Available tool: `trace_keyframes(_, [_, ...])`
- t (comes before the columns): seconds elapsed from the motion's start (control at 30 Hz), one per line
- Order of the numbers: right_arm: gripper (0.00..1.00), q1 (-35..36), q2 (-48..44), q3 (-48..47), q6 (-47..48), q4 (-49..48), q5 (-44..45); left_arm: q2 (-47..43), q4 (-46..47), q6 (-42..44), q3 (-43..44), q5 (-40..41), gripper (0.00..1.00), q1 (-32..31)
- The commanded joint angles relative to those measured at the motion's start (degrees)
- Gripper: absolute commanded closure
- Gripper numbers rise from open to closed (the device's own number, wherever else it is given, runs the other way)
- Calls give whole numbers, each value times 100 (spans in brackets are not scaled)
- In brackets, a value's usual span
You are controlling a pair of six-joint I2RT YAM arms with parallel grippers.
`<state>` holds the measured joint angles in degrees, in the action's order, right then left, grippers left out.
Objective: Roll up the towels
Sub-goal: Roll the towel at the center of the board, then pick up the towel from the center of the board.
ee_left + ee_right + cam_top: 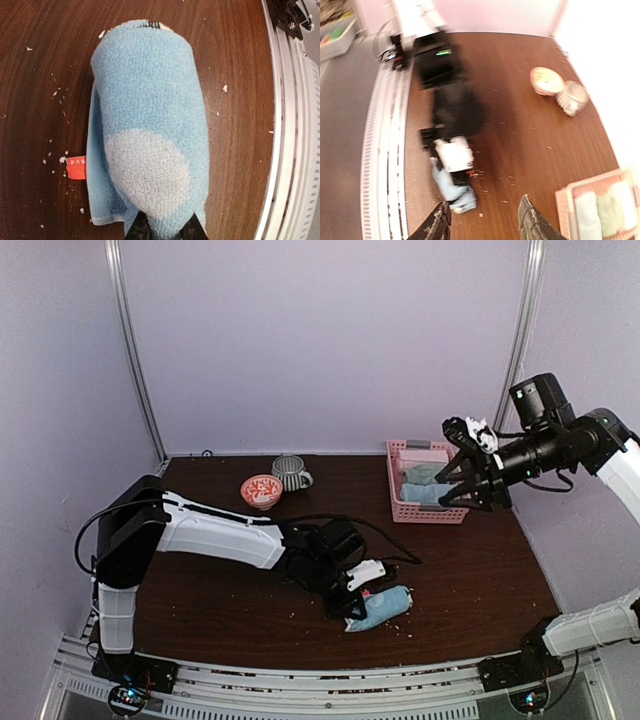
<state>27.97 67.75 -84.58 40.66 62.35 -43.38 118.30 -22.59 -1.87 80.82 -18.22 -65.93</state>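
One rolled towel, light blue, on its side on the dark wooden surface, toward 5 o'clock in the top view and near the front edge. Loose outer flap along one side of the roll, with a small orange tag poking out from the flap's edge. Pale oval patch on the blue terry close to the gripped end. White crumbs scattered on the wood around it.

Left claw clenched on the roll's end, at 9 o'clock of the towel in the top view. From the left wrist, dark fingertips at 6 o'clock of the picture, pressed against the cloth from both sides.

Right claw released, fingers spread and holding nothing, raised over the surface at about 2 o'clock, high in front of the pink basket. Several folded towels inside that basket, pale blue and grey-green, side by side.

Further off, at about 11 o'clock of the surface, an orange-patterned bowl and a ribbed grey mug, just beside each other and well apart from the roll. Blurred right wrist view; bowl, mug and basket recognisable there, also the left arm and the towel.
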Motion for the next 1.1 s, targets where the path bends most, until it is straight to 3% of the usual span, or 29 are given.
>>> trace_keyframes(0.0, [56, 1049, -71, 769, 619, 215, 725, 486, -543, -584, -86, -824, 95, 270])
trace_keyframes(0.27, [63, 2980, -78, 2233, 312, -412, 2315, 548, -523, -622, -85, -884, 95, 344])
trace_keyframes(0.33, [63, 3345, -62, 2687, 73, -943, 2969, 553, -510, -640, -101, -870, 95, 344])
trace_keyframes(0.4, [57, 3675, -40, 3182, -130, -1850, 4008, 541, -489, -656, -125, -925, 96, 357])
trace_keyframes(0.5, [52, 3865, 132, 3798, -95, -2814, 4855, 545, -434, -695, -160, -1027, 96, 407])
trace_keyframes(0.83, [47, 3941, 1058, 4299, -105, -4382, 5551, 533, -429, -672, -138, -1042, 96, 478])
trace_keyframes(1.07, [40, 3940, 1512, 4449, 143, -4629, 5256, 543, -431, -648, -110, -1096, 96, 502])
